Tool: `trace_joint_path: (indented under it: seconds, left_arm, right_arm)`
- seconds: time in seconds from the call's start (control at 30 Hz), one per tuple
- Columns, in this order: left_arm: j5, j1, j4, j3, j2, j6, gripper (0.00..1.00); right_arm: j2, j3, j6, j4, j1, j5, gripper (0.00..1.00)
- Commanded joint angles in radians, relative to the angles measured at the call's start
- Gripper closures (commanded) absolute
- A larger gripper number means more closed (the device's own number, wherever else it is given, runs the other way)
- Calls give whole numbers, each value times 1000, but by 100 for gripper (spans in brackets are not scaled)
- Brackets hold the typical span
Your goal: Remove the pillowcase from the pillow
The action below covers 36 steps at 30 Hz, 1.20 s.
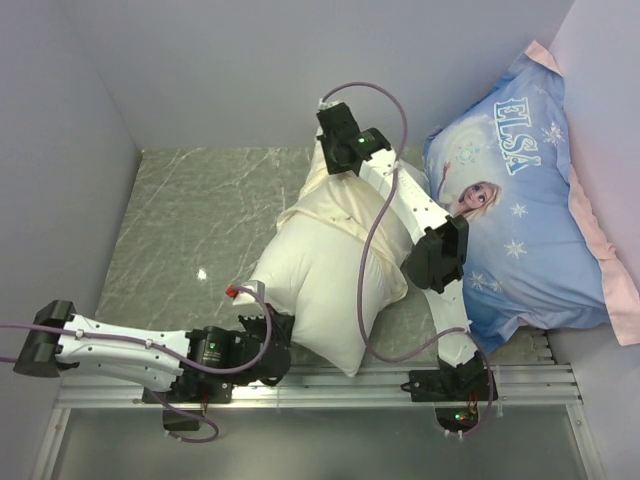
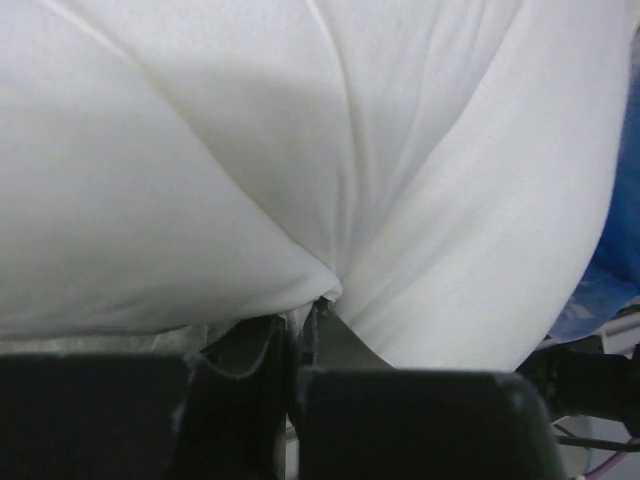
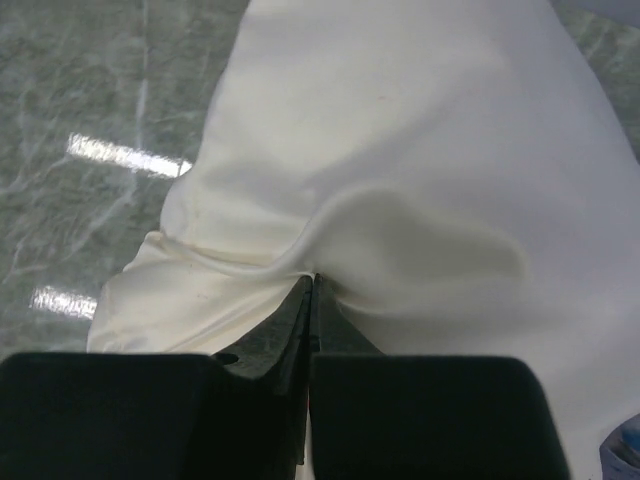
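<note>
Top view: the pillow (image 1: pixel 320 305) is seen lying slantwise at frame centre on the marbled table (image 1: pixel 190 210). Its far end is covered by the cream pillowcase (image 1: pixel 345 215); its near, whiter end is left bare. The left gripper (image 1: pixel 270 325) is set at the near corner, lower centre of frame. The right gripper (image 1: pixel 338 165) is set on the far end of the pillowcase, upper centre. The Elsa pillow (image 1: pixel 530 210) is propped at the right, just beside.

Left wrist: the frame is filled by the pillow (image 2: pixel 300 150). The left gripper (image 2: pixel 305 320) is closed to a slit, with a fold of white fabric pinched between the tips.

Right wrist: the pillowcase (image 3: pixel 400 150) is spread over the centre and right, with the table (image 3: pixel 90 120) at the left. The right gripper (image 3: pixel 310 290) is fully closed, with a ridge of cream cloth nipped at the tips.
</note>
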Motion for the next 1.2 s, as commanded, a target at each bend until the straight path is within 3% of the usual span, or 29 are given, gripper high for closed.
trace_joint_path:
  seconds: [0.0, 0.2, 0.3, 0.33, 0.4, 0.5, 0.53, 0.63, 0.67, 0.73, 0.83, 0.87, 0.9, 0.97, 1.0, 1.03, 1.1, 1.17]
  left_arm:
    - [51, -90, -245, 103, -22, -85, 100]
    - [-75, -124, -660, 250, -181, -326, 100]
    - [-222, -123, -911, 362, -290, -562, 99]
    - [-266, -109, -911, 390, -362, -456, 99]
    - [-360, -61, -912, 453, -428, -404, 99]
    - [-441, -49, -762, 505, -474, -117, 100]
    - [-454, -47, -592, 507, -454, 106, 99]
    - [-460, -34, -322, 516, -320, 527, 99]
    - [-449, -17, -299, 537, -263, 554, 99]
    - [-356, 115, -369, 658, -78, 570, 99]
    - [-173, 360, -343, 747, 106, 682, 99]
    - [-137, 361, -343, 747, 124, 718, 99]
    - [-89, 453, -219, 711, 127, 763, 100]
    - [139, 581, -82, 647, 87, 876, 100]
    - [207, 727, 24, 589, 72, 892, 100]
    - [361, 803, 49, 568, 57, 895, 100]
    - [483, 1010, 86, 551, 72, 890, 99]
    - [595, 1116, 99, 554, 118, 886, 100]
  right_arm:
    - [16, 65, 39, 131, -101, 163, 100]
    - [-44, 5, 99, 169, -148, 80, 100]
    - [-90, -43, 111, 184, -141, 42, 100]
    - [-97, -56, 113, 183, -134, 32, 100]
    - [-116, -82, 123, 195, -130, 8, 100]
    - [-145, -150, 140, 224, -121, -24, 100]
    - [-162, -193, 145, 235, -115, -32, 100]
    - [-195, -257, 160, 268, -105, -46, 100]
    - [-200, -266, 163, 273, -99, -46, 100]
    - [-209, -280, 168, 276, -98, -53, 100]
    - [-219, -294, 172, 276, -95, -72, 100]
    - [-222, -300, 171, 276, -95, -75, 100]
    - [-225, -305, 169, 281, -95, -78, 100]
    - [-229, -323, 166, 285, -95, -83, 100]
    - [-228, -325, 166, 285, -95, -83, 100]
    - [-225, -331, 166, 284, -95, -84, 100]
    - [-222, -337, 165, 290, -93, -87, 100]
    - [-223, -356, 163, 296, -95, -95, 100]
